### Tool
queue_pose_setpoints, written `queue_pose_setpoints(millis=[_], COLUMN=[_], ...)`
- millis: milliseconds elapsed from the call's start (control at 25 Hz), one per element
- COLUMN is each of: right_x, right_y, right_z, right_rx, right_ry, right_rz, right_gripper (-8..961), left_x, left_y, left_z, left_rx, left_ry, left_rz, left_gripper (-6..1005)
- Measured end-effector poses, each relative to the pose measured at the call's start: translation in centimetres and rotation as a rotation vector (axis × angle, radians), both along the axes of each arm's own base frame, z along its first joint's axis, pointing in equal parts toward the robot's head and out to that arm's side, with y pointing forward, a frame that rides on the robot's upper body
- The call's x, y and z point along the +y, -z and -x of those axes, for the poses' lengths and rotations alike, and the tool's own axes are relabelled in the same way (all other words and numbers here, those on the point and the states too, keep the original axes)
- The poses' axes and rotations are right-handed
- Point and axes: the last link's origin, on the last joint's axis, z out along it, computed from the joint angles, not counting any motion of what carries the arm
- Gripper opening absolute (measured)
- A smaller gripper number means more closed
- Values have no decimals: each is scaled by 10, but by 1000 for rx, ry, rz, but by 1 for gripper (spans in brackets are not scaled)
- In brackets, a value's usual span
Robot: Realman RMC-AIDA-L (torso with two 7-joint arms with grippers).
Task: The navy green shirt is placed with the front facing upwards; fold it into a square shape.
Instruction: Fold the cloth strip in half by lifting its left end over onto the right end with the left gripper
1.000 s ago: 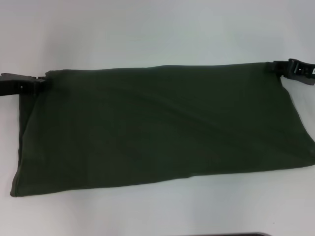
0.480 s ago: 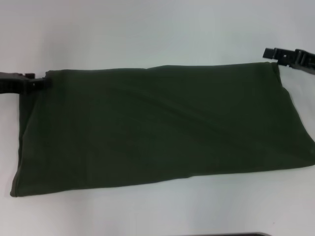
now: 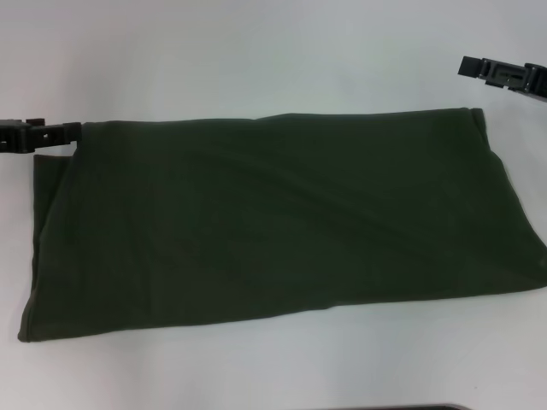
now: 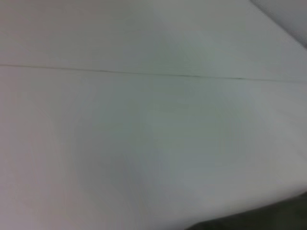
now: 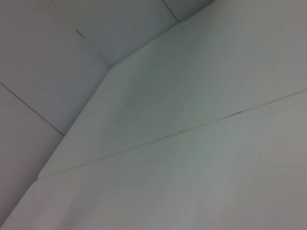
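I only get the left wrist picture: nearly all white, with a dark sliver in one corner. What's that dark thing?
Observer: It is the shirt. The head view shows it folded into a long band on the white table, plain green side up.
Operator: Where is the arm carrying my camera?
Observer: The left gripper is at the shirt's far left corner. It is not gripping the cloth.
Operator: And the other arm?
Observer: The right gripper is beyond the far right corner, clear of the shirt.
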Motion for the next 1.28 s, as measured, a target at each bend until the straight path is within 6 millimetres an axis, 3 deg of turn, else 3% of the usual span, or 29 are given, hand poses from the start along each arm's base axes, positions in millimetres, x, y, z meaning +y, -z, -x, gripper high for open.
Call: queue_pose_setpoints(millis=[240,560,1280], right_x=[0,1,2], right_y=[-6,-15,-21], right_z=[2,0,-2], right_rx=[-22,-32,-45], right_ry=[-43,-45,-43], right_rz=[-5,-8,-20], right_gripper=[927,926,924], left_x=[-13,-29,-48], left_y=[0,5,-4], left_z=[-4,8,29], left_rx=[-73,-81,-53], left_ry=[-16,-95,-171], left_rz=[47,93,106], left_gripper=[766,908,907])
